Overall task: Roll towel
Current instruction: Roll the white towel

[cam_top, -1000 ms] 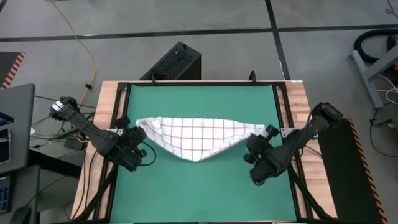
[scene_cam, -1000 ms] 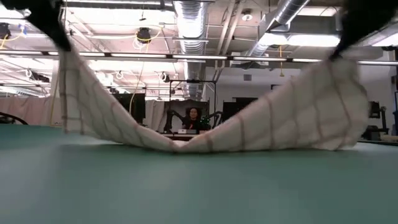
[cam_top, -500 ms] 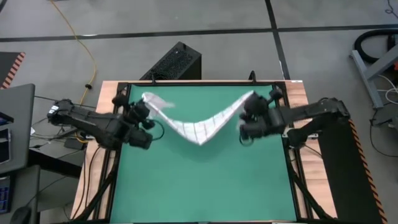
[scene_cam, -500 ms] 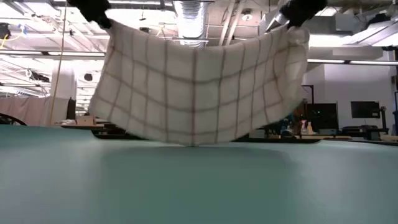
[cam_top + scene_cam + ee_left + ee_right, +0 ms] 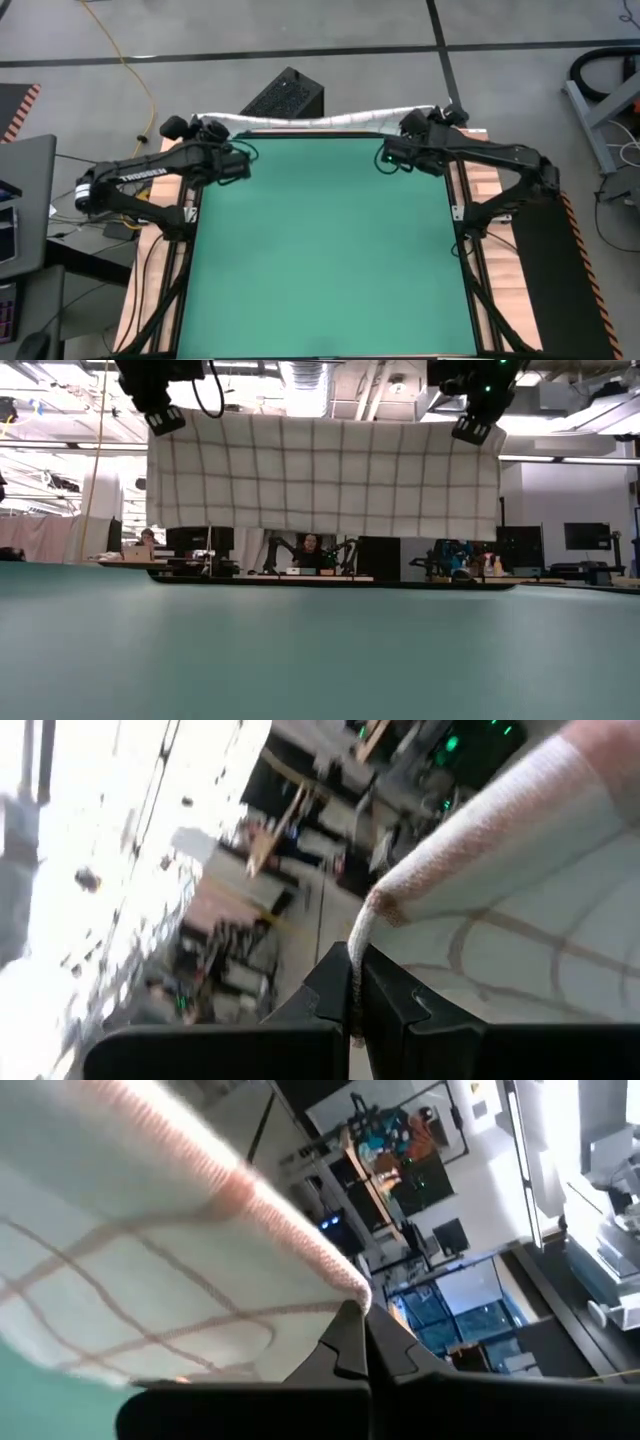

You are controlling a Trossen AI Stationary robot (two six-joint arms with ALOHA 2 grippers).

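Note:
The towel (image 5: pixel 320 470), white with a grid of fine red-brown lines, hangs spread out above the far edge of the green mat (image 5: pixel 320 240), stretched between my two grippers. From above it shows as a narrow white strip (image 5: pixel 320 120). My left gripper (image 5: pixel 205 128) is shut on its upper left corner and shows in the low view (image 5: pixel 165 420). My right gripper (image 5: pixel 435 118) is shut on its upper right corner and shows in the low view (image 5: pixel 475 428). My left gripper pinches the towel's upper left corner (image 5: pixel 362 930) between its two fingers. The towel hangs below, lifted clear of the mat, its top edge drawn nearly straight. My right gripper pinches the towel's upper right corner (image 5: pixel 352 1298) between its two fingers. The towel hangs below it, clear of the mat.
The green mat lies in a black frame on the wooden table (image 5: pixel 480 180). A black box (image 5: pixel 280 100) stands on the floor behind the table's far edge. People sit at desks (image 5: pixel 310 550) in the room beyond.
Both grippers have gone up and toward the table's far edge, moving apart. The towel, which sagged with its middle on the mat, has been lifted clear and now hangs spread flat with its top edge drawn nearly straight.

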